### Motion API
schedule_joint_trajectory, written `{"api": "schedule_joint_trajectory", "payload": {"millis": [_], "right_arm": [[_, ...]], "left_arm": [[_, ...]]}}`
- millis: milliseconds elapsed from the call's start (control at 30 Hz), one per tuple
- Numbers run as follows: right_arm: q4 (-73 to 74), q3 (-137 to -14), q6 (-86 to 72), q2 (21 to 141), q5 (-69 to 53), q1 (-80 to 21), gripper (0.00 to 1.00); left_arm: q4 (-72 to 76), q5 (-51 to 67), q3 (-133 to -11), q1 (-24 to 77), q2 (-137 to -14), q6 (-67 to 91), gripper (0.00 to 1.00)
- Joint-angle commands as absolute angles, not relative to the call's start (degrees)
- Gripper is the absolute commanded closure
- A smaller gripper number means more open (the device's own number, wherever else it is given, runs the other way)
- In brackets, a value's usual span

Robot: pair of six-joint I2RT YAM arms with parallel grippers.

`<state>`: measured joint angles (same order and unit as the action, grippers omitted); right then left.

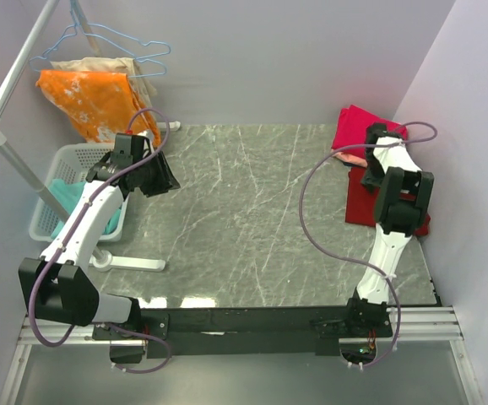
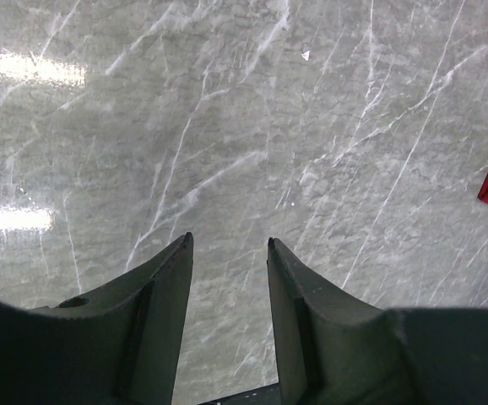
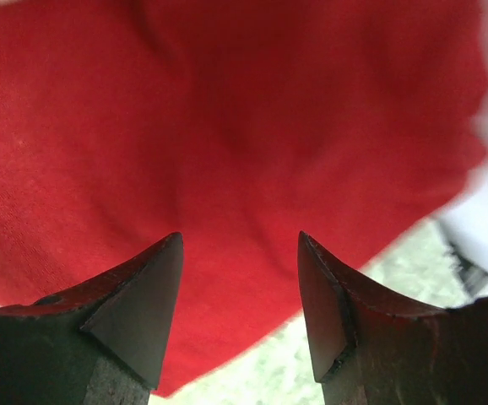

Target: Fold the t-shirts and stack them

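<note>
Worktop: a grey, marble-veined worktop [image 1: 244, 211] with thin white streaks, glossy enough to throw back two bright patches of light near the left tool.
Walls: plain pale lilac walls [image 1: 269, 59] closed the worktop in at the back and on both sides.
Left corner: a white clothes rack [image 1: 12, 156] leaned across the corner, with blue wire hangers [image 1: 117, 42] and an orange patterned cloth [image 1: 92, 97] hung on it.
Basket: a white slatted basket [image 1: 43, 221] stood at the left edge of the worktop, with teal cloth [image 1: 62, 196] inside.
T-shirts: a dark red t-shirt [image 1: 360, 202] lay flat at the far right edge, just beside a pink t-shirt [image 1: 358, 126] heaped in the back right corner.
Left tool: the left tool [image 2: 227, 240] hung over bare worktop beside the basket, jaws apart, nothing between them.
Right tool: the right tool [image 3: 240, 236] hovered close above red cloth at the right edge, jaws apart and gripping nothing; I couldn't tell which shirt lay beneath.
</note>
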<state>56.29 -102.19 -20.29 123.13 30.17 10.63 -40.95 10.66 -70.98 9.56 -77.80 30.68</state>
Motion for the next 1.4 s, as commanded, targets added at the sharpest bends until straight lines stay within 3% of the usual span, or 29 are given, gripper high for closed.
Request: {"api": "schedule_joint_trajectory", "payload": {"millis": [0, 367, 1000, 1367], "right_arm": [[54.3, -102.6, -21.3, 126.5, 22.7, 10.9, 0.36], [60.3, -112.5, -13.4, 132.5, 20.9, 10.1, 0.37], [59.6, -106.2, -10.3, 130.3, 22.0, 3.3, 0.38], [62.0, -104.4, -13.4, 130.7, 25.1, 8.3, 0.38]], "left_arm": [[-39.5, 10.7, -70.6, 9.4, -75.5, 29.8, 0.54], [-38.7, 11.2, -71.9, 9.4, -76.2, 29.9, 0.53], [-37.7, 11.9, -73.4, 9.4, -77.7, 29.7, 0.54], [-38.0, 12.5, -72.7, 9.4, -77.1, 29.5, 0.53]]}}
